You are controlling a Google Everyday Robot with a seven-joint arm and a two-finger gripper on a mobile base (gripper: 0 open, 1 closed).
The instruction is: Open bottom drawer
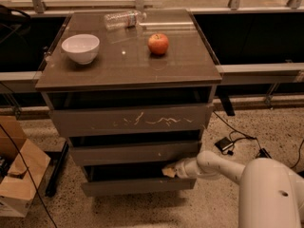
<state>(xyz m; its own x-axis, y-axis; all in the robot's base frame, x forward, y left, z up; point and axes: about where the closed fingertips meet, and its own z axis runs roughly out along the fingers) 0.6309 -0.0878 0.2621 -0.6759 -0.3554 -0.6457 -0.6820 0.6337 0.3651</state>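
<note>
White arm (pixel 223 167) — claw (pixel 169 171) at bottom drawer (pixel 137 186)

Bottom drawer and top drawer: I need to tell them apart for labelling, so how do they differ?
The top drawer has white scratches on its front; the bottom drawer is plain. The top drawer looks taller, the bottom drawer shallower. The gripper sits at the bottom drawer's upper edge, toward its right end; nothing is at the top drawer. Both fronts are grey-brown, flat and handleless.

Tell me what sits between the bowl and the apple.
Nothing: the camera view shows bare cabinet top between white bowl and apple. The tool is at the top edge of the bottom drawer.
</note>
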